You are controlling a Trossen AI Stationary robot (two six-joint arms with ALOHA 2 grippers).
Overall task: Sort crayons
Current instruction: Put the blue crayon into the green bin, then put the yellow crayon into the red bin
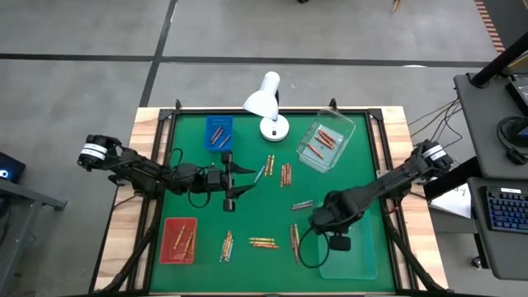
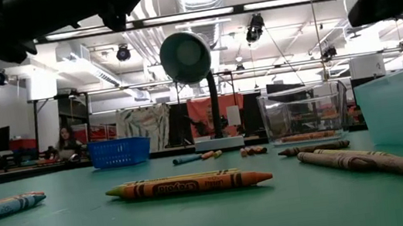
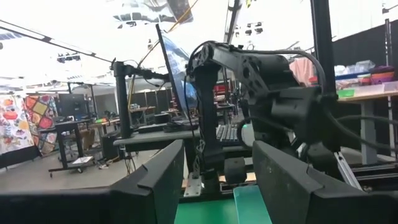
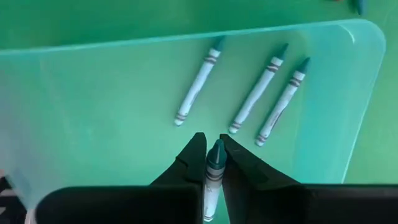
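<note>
Loose crayons lie flat on the green mat, among them a pair [image 1: 285, 174], one [image 1: 302, 205] and a bundle [image 1: 264, 242]; the low view shows one [image 2: 187, 184] up close. My right gripper [image 4: 211, 146] hangs over the clear teal tray [image 1: 355, 262] at the near right, shut on a teal crayon [image 4: 213, 171]. Three teal crayons [image 4: 255, 96] lie flat on the tray's floor below it. My left gripper [image 1: 239, 183] hovers open over the mat's left half, pointing right with nothing between its fingers. My right gripper pinches the teal crayon between its two fingers, close to the crayon's pointed end [image 4: 216, 152], which shows at the fingertips. The fingers point down from above and lie along the crayon. It hangs upright, tip up, clear of the tray.
A white desk lamp [image 1: 266, 103] stands at the far middle. A blue tray [image 1: 219, 134], a clear tray [image 1: 324, 144] and a red tray [image 1: 179, 239] each hold crayons. More loose crayons [image 1: 294, 239] lie near the front edge [image 1: 226, 246] and beside the right arm.
</note>
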